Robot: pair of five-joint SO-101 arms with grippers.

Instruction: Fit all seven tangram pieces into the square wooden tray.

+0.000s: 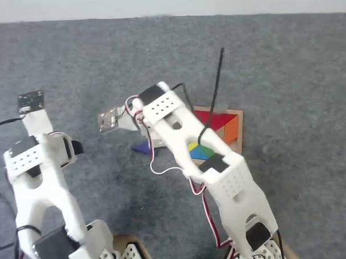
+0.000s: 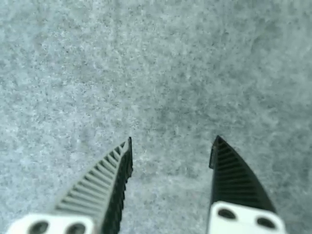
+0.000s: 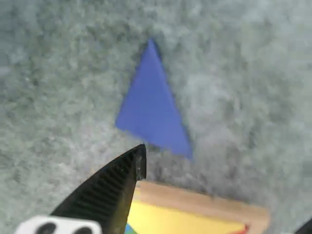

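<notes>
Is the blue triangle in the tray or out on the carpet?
Out. The blue triangle lies flat on the grey carpet, just outside the rim of the wooden tray, with carpet showing between them.

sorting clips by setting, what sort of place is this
Probably a robotics lab bench: a white left arm and right arm side by side, a grey felt-like mat covering the table, and a wooden tray of coloured tangram pieces.

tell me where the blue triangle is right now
The blue triangle lies flat on the grey carpet just outside the wooden tray; in the high view it sits left of the tray.
</notes>
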